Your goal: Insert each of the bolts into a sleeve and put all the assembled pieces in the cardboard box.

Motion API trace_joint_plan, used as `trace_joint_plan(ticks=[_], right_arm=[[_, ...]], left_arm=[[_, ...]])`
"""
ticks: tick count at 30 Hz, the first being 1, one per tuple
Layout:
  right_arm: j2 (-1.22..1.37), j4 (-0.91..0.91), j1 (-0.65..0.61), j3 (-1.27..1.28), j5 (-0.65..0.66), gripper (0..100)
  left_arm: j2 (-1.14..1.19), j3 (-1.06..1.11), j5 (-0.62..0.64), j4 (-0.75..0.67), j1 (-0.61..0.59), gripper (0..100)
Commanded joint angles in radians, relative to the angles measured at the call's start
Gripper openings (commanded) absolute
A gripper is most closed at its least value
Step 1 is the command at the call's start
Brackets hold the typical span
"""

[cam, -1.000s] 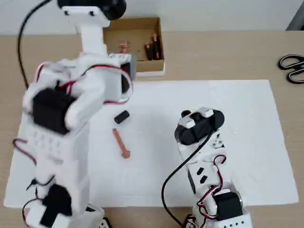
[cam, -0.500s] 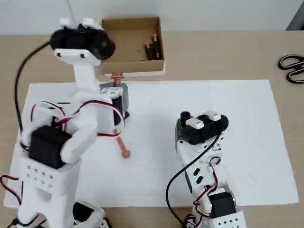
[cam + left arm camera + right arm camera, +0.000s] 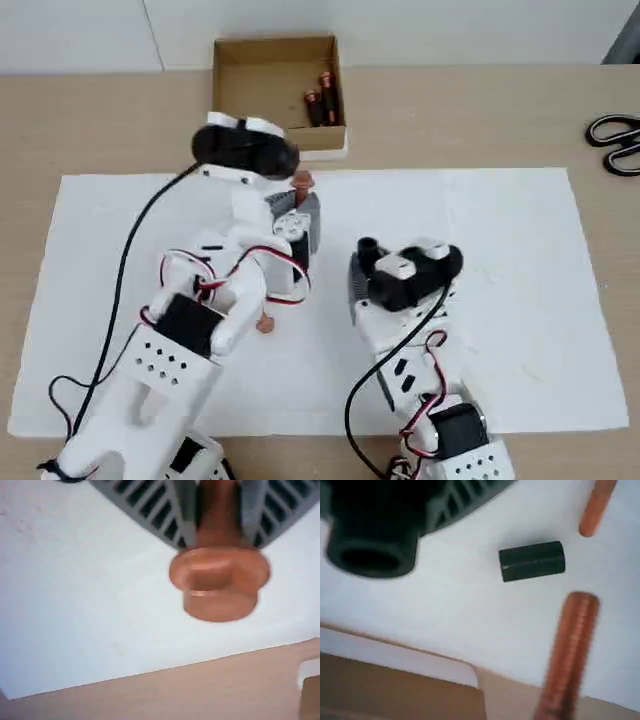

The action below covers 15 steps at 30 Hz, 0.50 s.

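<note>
My left gripper (image 3: 298, 200) is clamped on a copper bolt (image 3: 218, 582) just behind its head, over the white paper (image 3: 500, 300) near the cardboard box (image 3: 235, 70). My right gripper (image 3: 360, 262) clasps a black sleeve (image 3: 370, 555) with its bore open, I judge so the two can be mated in mid-air. A second sleeve (image 3: 532, 561) and a loose bolt (image 3: 597, 507) lie on the paper, not yet assembled.

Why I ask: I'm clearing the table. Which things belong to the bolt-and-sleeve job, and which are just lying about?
Job: held bolt in left gripper; held sleeve in right gripper; loose bolt and loose sleeve on the paper; cardboard box with assembled pieces.
Lying about: scissors, off the paper.
</note>
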Motion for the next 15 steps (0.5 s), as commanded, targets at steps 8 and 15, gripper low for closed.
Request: trace_joint_plan(ticks=[8,15], right_arm=[[-0.015,0.025,-0.021,-0.002,-0.012,0.5],[-0.018,0.042,-0.050,-0.003,-0.014,0.5]], left_arm=[[-0.044,-0.005,0.052,-0.129,0.074,1],[-0.043,0.045,0.054,-0.238,0.074,1]])
